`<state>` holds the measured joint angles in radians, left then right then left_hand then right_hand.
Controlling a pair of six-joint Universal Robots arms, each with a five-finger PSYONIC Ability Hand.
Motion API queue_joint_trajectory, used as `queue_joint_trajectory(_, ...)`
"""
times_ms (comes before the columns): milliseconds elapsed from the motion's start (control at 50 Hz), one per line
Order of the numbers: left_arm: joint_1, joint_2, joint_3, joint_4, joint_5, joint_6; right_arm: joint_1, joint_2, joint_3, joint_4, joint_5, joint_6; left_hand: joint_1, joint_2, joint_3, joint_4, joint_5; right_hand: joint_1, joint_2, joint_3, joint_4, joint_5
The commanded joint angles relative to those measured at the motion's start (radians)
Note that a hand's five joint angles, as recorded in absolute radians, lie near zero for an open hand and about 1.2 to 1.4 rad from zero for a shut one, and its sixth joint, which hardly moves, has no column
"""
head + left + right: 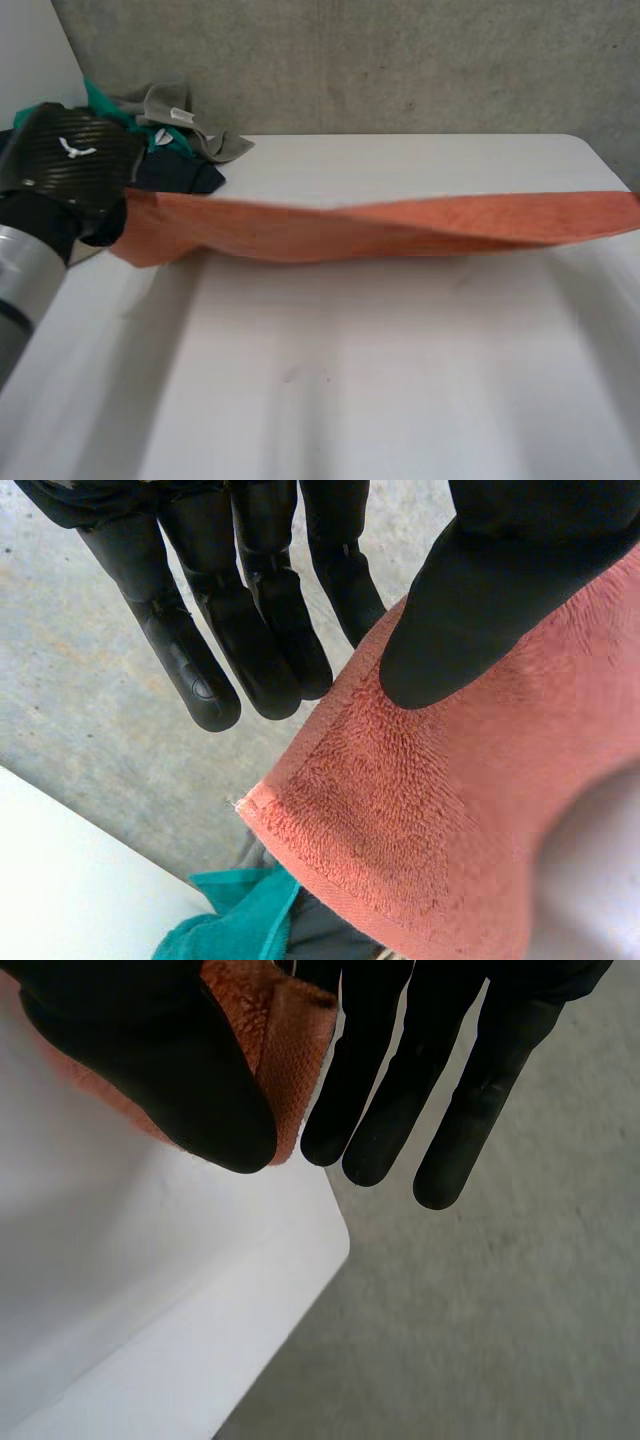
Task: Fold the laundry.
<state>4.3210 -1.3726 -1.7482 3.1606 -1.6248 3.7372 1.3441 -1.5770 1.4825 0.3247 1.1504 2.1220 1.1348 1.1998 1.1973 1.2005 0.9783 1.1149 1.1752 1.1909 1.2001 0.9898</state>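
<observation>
The orange towel (400, 228) was cut off by the head view's edge, the clothes pile (165, 105) partly hidden by the left hand (70, 160).

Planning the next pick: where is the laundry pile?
Head view: the laundry pile lies at the table's far left corner, behind the left hand and orange towel.

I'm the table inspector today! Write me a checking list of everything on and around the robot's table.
Surface: white table, bare in front.
Job's things: orange towel, stretched out between the two hands above the table.
Clutter: pile of clothes, teal, grey and dark, at the back corner on the robot's left.
Hands: left hand pinches the towel near a corner, thumb on top; right hand pinches the other end between thumb and fingers.
Cables: nothing seen.
Surroundings: grey concrete wall behind the table, grey floor beside it.
</observation>
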Motion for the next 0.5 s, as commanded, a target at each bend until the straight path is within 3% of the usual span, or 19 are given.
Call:
queue_joint_trajectory(20,0.003,0.003,0.003,-0.099,0.025,0.0,-0.023,-0.023,0.044,0.139,0.008,0.001,0.261,0.196,0.199,0.196,0.243,0.281,0.221,0.205,0.196,0.232)
queue_joint_trajectory(100,0.003,-0.169,-0.001,-0.097,0.043,0.001,0.006,0.061,0.068,0.123,0.012,0.006,0.261,0.196,0.199,0.196,0.243,0.281,0.221,0.205,0.196,0.232)
queue_joint_trajectory(160,0.008,-0.325,0.048,-0.096,0.04,0.007,0.059,0.201,0.048,0.094,0.058,0.007,0.261,0.196,0.199,0.196,0.243,0.281,0.221,0.205,0.196,0.232)
queue_joint_trajectory(280,0.013,-0.63,0.313,-0.085,0.033,0.019,0.184,0.403,-0.108,-0.036,0.262,0.024,0.261,0.196,0.199,0.196,0.243,0.281,0.221,0.205,0.196,0.232)
queue_joint_trajectory(340,0.013,-0.71,0.459,-0.077,0.034,0.053,0.225,0.459,-0.191,-0.126,0.322,0.045,0.261,0.196,0.199,0.196,0.243,0.281,0.221,0.205,0.196,0.232)
queue_joint_trajectory(440,0.005,-0.796,0.777,0.028,0.034,0.147,0.285,0.485,-0.396,-0.381,0.354,0.229,0.261,0.196,0.199,0.196,0.243,0.281,0.221,0.205,0.196,0.232)
queue_joint_trajectory(500,-0.001,-0.792,0.923,0.256,0.033,0.167,0.288,0.442,-0.436,-0.602,0.354,0.383,0.261,0.196,0.199,0.196,0.243,0.281,0.221,0.205,0.196,0.232)
